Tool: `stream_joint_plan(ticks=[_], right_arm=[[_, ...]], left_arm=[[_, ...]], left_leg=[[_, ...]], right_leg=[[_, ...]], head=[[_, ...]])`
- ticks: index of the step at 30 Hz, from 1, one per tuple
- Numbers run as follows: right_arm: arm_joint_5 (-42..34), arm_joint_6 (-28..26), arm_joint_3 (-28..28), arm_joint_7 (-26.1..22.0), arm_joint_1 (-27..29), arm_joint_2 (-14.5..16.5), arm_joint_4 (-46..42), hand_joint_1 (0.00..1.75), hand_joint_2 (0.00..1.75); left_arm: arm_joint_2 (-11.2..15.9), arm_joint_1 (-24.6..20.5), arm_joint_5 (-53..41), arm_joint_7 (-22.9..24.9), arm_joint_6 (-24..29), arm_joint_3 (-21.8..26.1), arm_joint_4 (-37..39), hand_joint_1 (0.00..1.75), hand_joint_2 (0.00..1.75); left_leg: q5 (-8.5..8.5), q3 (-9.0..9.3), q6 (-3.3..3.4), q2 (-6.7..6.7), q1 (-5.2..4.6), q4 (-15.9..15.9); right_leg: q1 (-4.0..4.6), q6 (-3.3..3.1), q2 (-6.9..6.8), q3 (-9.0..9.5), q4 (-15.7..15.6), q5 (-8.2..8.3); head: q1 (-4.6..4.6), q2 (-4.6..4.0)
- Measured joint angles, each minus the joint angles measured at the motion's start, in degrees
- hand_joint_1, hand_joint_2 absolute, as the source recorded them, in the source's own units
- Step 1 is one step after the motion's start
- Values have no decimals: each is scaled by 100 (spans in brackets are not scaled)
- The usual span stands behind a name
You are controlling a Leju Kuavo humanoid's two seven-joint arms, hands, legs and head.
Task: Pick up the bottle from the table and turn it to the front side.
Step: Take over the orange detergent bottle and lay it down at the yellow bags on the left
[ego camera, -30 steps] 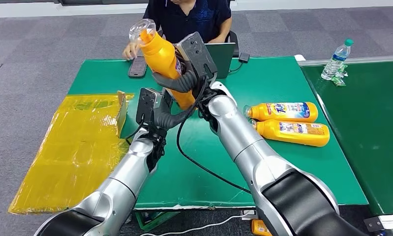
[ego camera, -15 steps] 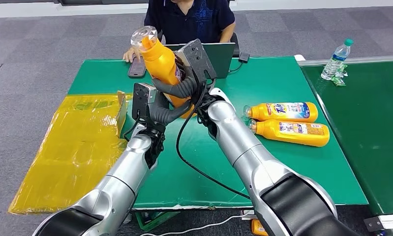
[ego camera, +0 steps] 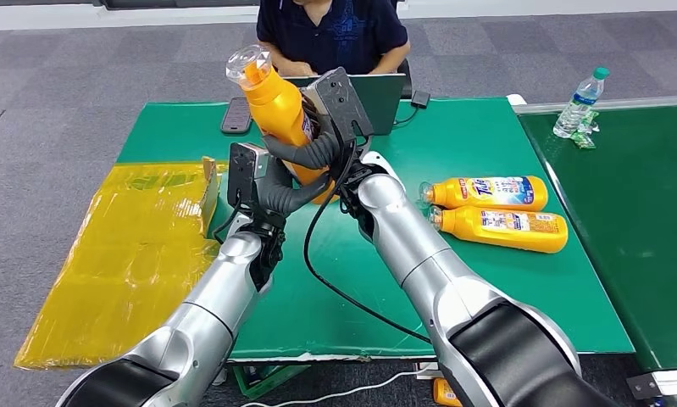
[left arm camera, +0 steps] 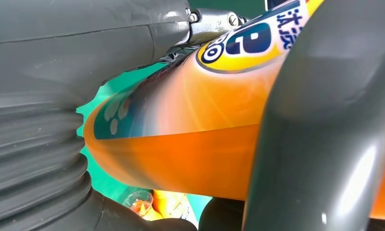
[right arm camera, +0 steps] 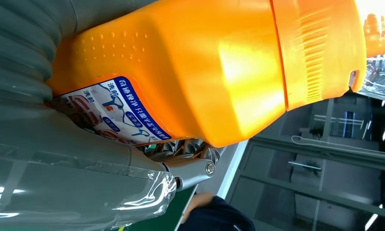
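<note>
The person's hand [ego camera: 282, 68] has left the phone [ego camera: 236, 114]; both hands' fingers [ego camera: 305, 155] hold the Chinese-labelled orange bottle [ego camera: 277, 102].

The held bottle [left arm camera: 190, 139] carries a label with Chinese characters "汰渍" in blue on white, beside a round blue mark. In the right wrist view its blue label band [right arm camera: 132, 113] bears white Chinese print, too small to read. The lying bottle [ego camera: 487, 192] on the desk shows a brand word, blurred.
</note>
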Motion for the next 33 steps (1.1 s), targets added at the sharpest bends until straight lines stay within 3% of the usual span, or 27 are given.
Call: stream_joint_plan(ticks=[11, 21, 33], right_arm=[[-49, -32, 34, 6, 4, 0, 0, 175, 175], [-270, -166, 219, 30, 5, 0, 2, 175, 175], [-465, -235, 382, 102, 3, -1, 1, 175, 175]], left_arm=[[0, 2, 238, 0, -7, -114, 127, 0, 175], [0, 40, 1110, 110, 131, -787, 431, 0, 175], [1, 45, 1759, 226, 222, -1251, 590, 0, 175]], left_leg=[[0, 0, 0, 0, 0, 0], [0, -1, 0, 0, 0, 0], [0, 0, 0, 0, 0, 0]], right_leg=[[0, 0, 0, 0, 0, 0], [0, 0, 0, 0, 0, 0], [0, 0, 0, 0, 0, 0]], head=[[0, 0], [0, 1], [2, 1]])
